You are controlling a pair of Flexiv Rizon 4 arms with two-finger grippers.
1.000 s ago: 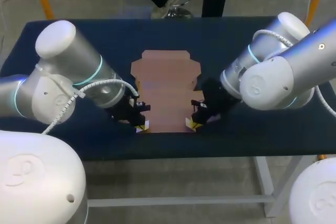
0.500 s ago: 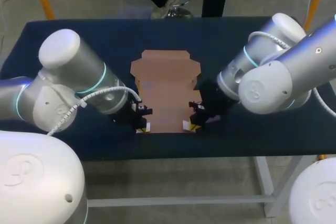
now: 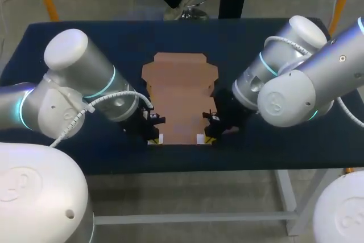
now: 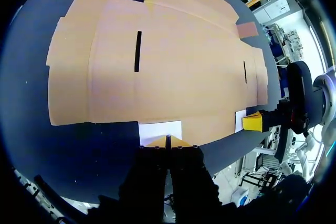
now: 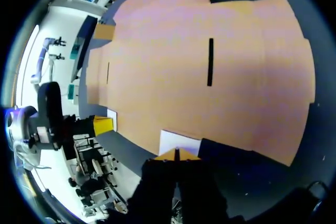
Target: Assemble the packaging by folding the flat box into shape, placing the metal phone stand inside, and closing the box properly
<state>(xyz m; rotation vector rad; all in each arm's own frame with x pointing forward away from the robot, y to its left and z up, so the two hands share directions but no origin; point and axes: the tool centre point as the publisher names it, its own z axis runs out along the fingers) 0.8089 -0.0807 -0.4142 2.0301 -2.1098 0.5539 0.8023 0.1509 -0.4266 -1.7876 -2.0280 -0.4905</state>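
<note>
The flat box (image 3: 181, 98) lies just ahead of the 2 claws. The left gripper (image 4: 168, 141) and right gripper (image 5: 177, 153) are both closed empty at its near edge. The card is probably light and bendy, so it is best taken at the near corners.

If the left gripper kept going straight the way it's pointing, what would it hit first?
Most likely the white patch on the near edge of the flat box, directly ahead of the left gripper. It may already be touching the patch, but depth is unclear.

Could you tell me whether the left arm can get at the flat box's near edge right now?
Likely yes: the left gripper sits at the near edge of the flat box, by a white tab, with nothing between them.
</note>
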